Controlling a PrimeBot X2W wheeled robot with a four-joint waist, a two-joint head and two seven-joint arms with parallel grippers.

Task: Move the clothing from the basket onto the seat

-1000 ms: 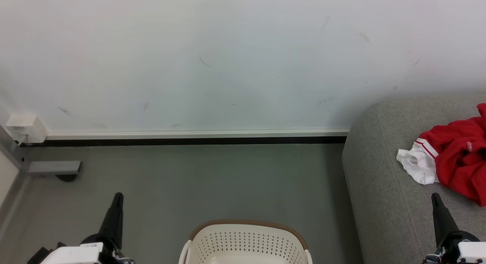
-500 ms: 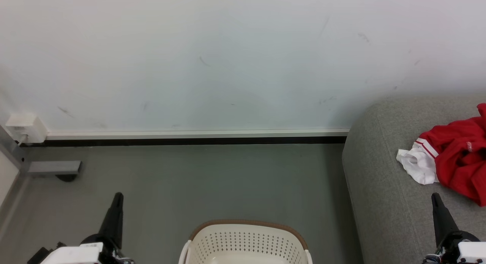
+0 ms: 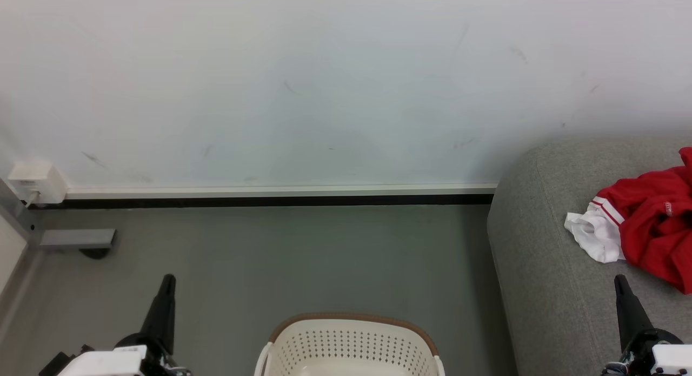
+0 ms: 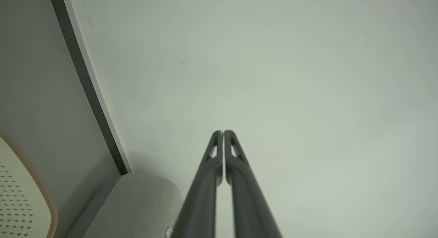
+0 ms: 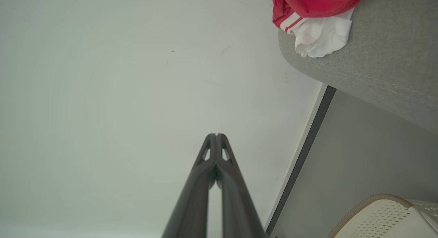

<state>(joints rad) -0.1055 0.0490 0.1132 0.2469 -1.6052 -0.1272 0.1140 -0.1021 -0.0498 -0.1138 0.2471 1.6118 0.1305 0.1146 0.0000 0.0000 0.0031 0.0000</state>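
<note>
Already the clothing [image 3: 657,224] is lying on the seat [image 3: 540,268], its white part sitting near the rounded edge, perhaps risking a slide floorward; the left gripper [image 4: 222,132] and right gripper [image 5: 216,135] are hanging clenched, empty.

- The grey floor [image 3: 324,257] carries the basket [image 3: 351,346], which stands near the seat [image 3: 540,257].
- The seat carries the clothing [image 3: 649,219], 1 crumpled red-and-white heap.
</note>
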